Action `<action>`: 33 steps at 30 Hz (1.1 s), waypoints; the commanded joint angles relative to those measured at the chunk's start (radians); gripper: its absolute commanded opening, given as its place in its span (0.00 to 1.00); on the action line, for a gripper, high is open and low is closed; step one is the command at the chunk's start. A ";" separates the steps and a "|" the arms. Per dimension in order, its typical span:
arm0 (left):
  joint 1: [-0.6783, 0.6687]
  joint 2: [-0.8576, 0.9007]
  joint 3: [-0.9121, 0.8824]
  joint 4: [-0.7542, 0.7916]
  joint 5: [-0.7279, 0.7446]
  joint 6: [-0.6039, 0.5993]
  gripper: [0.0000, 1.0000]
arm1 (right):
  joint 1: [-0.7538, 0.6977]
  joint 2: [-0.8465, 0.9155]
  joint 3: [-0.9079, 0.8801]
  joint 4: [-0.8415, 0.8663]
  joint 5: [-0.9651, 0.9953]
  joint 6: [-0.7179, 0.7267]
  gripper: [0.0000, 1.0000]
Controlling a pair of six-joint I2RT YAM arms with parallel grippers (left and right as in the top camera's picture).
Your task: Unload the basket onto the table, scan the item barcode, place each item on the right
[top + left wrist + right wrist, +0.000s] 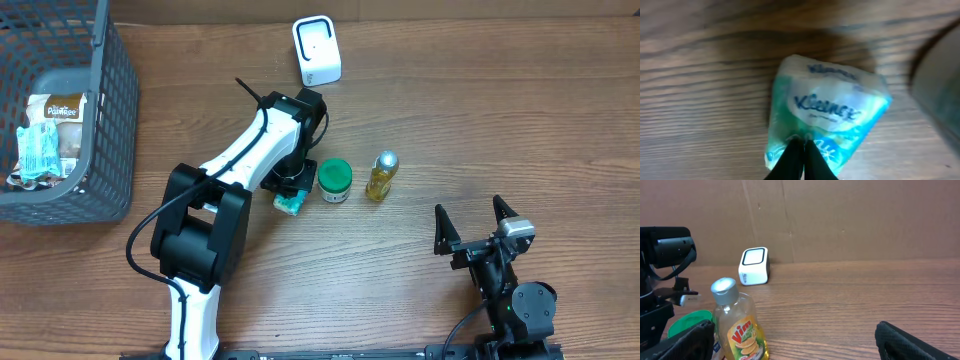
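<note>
The left pincer [802, 156] is closed, its two dark fingertips pressed together on the near edge of a small Kleenex tissue packet [826, 107]. The packet is white and teal with its printed face up, and its wrapper bunches where the tips pinch it. Wood grain shows all around it, and whether it rests on the tabletop [520, 110] or hangs just above cannot be told. From overhead, the packet sits near the middle of the tabletop, mostly hidden under the left arm's wrist, with only a teal corner peeking out.

Just right of the packet stands a jar with a green lid [334, 180]. Right of the jar, a little apart from it, is a yellow Vim bottle [381, 176] with a silver cap, upright. Farther back, beyond the left arm's wrist, a white barcode scanner [316, 50] stands on the tabletop, well apart from the packet. A grey mesh basket [112, 110] sits at the far left, holding a few wrapped packets (their labels are too small to read).

The right pincer [478, 222] rests at the near right with its fingers spread wide and nothing between them, well apart from the bottle. Its wrist camera looks across the tabletop at the bottle and the scanner in front of a brown cardboard wall [865, 220].
</note>
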 commanded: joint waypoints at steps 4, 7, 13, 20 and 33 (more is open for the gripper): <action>0.073 0.005 0.003 0.011 -0.173 -0.025 0.04 | -0.003 -0.008 -0.011 0.006 0.005 -0.008 1.00; 0.106 0.005 0.003 0.063 -0.172 -0.004 0.04 | -0.003 -0.008 -0.011 0.006 0.005 -0.008 1.00; 0.128 0.005 0.092 0.019 -0.142 0.010 0.04 | -0.003 -0.008 -0.011 0.006 0.005 -0.008 1.00; 0.127 0.005 0.222 -0.103 -0.051 0.027 0.04 | -0.003 -0.008 -0.011 0.006 0.005 -0.008 1.00; 0.126 0.005 0.222 -0.039 -0.024 0.027 0.04 | -0.003 -0.008 -0.011 0.006 0.005 -0.008 1.00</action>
